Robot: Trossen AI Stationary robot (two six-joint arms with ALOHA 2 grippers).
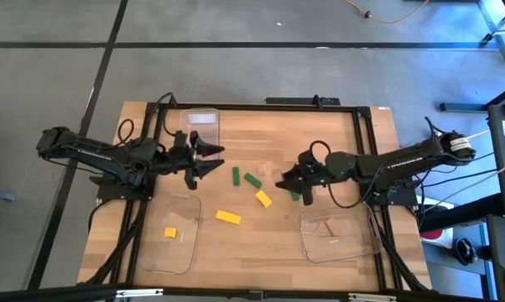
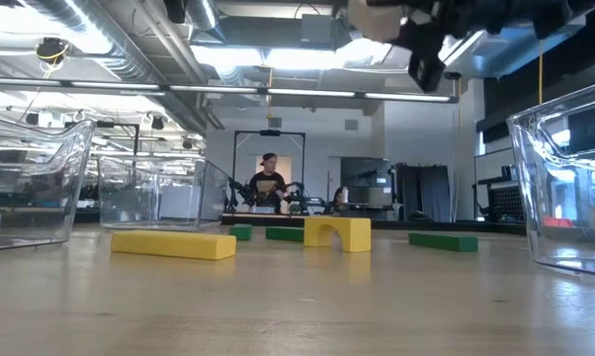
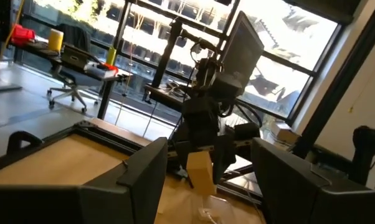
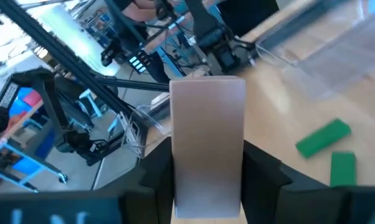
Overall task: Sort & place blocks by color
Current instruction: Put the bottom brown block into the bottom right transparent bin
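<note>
My right gripper [image 1: 288,179] [image 4: 207,186] hovers over the table's middle, shut on a tan block [image 4: 207,137] that also shows in the left wrist view [image 3: 200,172]. My left gripper [image 1: 210,159] [image 3: 209,193] is open, raised left of the middle and pointing at the right gripper. Flat on the table lie green bars [image 1: 236,175] [image 1: 252,180] [image 1: 295,195], a yellow piece [image 1: 263,198] and a yellow bar [image 1: 228,216]. A yellow cube [image 1: 170,232] sits in the near-left tray [image 1: 152,256]. My right gripper pinches the tan block between its two fingers [image 4: 159,171], one on each opposite long side [image 4: 175,155]. The fingers come slanting down from the table's right. The block sticks out beyond the fingertips, lifted clear of the table, its free end [image 3: 203,183] pointing sideways.
Clear plastic trays stand at the far left [image 1: 200,126], near left and near right [image 1: 341,235]. A dark frame [image 1: 366,126] borders the wooden table. In the low view the yellow bar [image 2: 174,244], yellow arch piece [image 2: 337,232] and green bar [image 2: 443,240] lie between trays; people sit far behind.
</note>
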